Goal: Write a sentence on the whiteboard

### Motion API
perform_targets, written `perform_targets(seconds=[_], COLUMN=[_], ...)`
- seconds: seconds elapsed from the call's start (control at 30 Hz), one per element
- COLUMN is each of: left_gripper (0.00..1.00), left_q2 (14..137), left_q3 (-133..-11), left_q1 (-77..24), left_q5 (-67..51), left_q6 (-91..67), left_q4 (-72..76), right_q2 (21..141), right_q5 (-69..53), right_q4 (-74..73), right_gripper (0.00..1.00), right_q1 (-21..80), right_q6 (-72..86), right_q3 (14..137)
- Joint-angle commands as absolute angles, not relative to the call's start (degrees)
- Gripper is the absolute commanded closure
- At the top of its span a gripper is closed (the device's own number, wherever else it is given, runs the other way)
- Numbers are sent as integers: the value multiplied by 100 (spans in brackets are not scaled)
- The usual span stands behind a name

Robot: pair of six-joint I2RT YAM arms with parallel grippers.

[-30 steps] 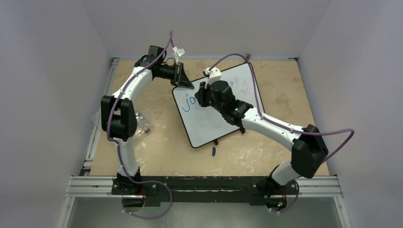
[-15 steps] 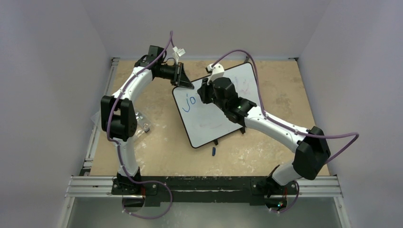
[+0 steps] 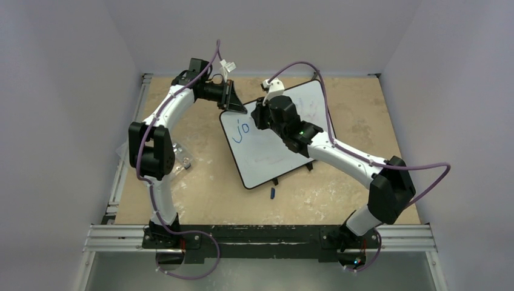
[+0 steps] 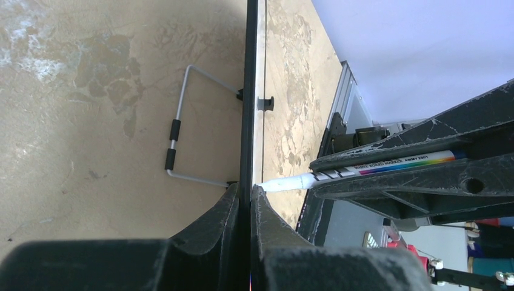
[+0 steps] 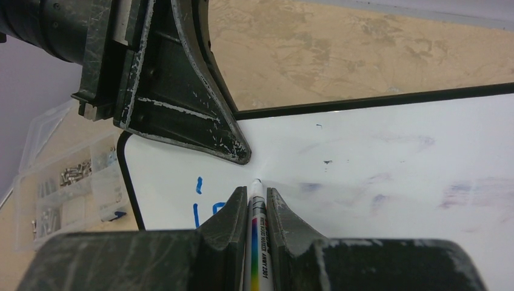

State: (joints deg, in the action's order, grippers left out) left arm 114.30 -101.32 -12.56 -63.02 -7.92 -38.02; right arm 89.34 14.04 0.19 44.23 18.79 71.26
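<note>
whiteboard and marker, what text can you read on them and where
"jo": blue handwriting on the whiteboard, seen from the top view.
"WHITE BOARD MARKER": label on the marker held between the right fingers; the code after it is too blurred to read surely.
Faint purple smudges on the board: not legible.

Left gripper (image 4: 245, 193), right gripper (image 5: 254, 195): both clamped.

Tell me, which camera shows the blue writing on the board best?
The top external view: the blue writing reads whole there, roughly "jo", on the whiteboard. The right wrist view catches only a few strokes beside the marker in the right gripper. The left wrist view sees the board edge-on, so no writing.
</note>
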Motion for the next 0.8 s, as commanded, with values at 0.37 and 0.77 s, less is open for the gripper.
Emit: perform_targets(seconds=[0.37, 0.77], left_gripper=[100, 100], left_q2=[11047, 11017], left_q3=[-10219, -10226], left_q1=[-1345, -1340], left_q5=[-6658, -6644], left_q6=[-795, -791], left_q4=[-3715, -3727], right_q2=[8869, 8567], right_q5=[1361, 1186], right_q4=[170, 111], right_gripper=[100, 100], right_q1=[4407, 4407], right_q6=[2083, 2232], right_q3=[6895, 6423])
